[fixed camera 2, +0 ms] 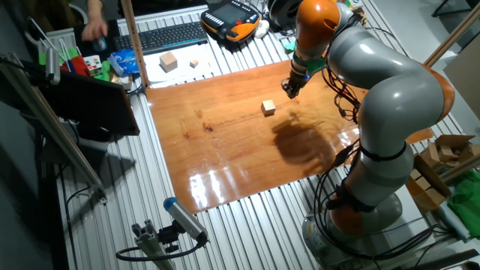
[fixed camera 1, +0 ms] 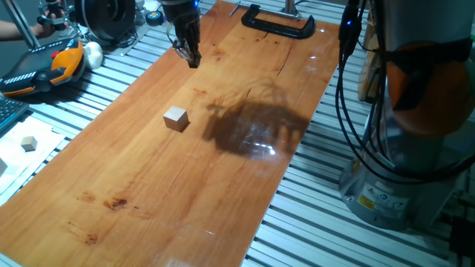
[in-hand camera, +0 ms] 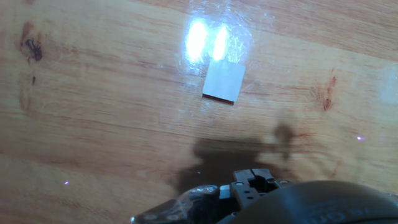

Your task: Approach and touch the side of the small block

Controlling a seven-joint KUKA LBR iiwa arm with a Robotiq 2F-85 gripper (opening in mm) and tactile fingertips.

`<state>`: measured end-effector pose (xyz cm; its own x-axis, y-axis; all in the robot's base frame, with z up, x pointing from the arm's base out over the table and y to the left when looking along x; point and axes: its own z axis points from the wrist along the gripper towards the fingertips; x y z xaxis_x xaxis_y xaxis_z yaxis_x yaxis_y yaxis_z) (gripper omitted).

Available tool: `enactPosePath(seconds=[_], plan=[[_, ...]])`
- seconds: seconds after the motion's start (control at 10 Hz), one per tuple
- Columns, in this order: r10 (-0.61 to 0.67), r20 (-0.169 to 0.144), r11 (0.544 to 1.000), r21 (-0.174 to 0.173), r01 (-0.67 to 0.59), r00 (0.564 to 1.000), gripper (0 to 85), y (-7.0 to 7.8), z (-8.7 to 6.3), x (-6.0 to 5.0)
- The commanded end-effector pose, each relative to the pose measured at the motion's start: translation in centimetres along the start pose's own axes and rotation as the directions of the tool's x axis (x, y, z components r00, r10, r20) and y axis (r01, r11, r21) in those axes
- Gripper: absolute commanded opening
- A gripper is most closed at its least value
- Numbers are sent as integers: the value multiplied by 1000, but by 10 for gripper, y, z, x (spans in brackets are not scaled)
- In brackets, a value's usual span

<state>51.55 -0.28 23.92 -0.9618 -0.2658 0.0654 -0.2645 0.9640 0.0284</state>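
Observation:
The small block [fixed camera 1: 176, 118] is a light-tan wooden cube standing alone on the wooden board [fixed camera 1: 148, 193]. It also shows in the other fixed view [fixed camera 2: 268, 108] and in the hand view [in-hand camera: 224, 81]. My gripper [fixed camera 1: 191, 56] hangs above the far part of the board, well apart from the block, and touches nothing. Its fingers are pressed together and hold nothing. The gripper also shows in the other fixed view [fixed camera 2: 289, 91]. In the hand view the gripper's tip [in-hand camera: 252, 179] is at the bottom edge, with the block ahead of it.
A black clamp [fixed camera 1: 278, 22] grips the board's far edge. An orange and black pendant [fixed camera 1: 44, 67] lies left of the board. A small whitish cube [fixed camera 1: 29, 143] sits on white paper off the board. A keyboard [fixed camera 2: 169, 36] and a larger wooden block [fixed camera 2: 168, 61] lie beyond the board.

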Motion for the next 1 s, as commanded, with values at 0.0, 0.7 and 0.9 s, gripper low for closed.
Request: enactPosePath(seconds=[0.0, 0.7, 0.9], plan=[[-7, -2, 1000, -4, 7, 1000, 7, 0, 0, 0], [-32, -5, 999, -7, 32, 999, 7, 0, 0, 0], [-43, -7, 999, -11, 43, 999, 7, 0, 0, 0]])
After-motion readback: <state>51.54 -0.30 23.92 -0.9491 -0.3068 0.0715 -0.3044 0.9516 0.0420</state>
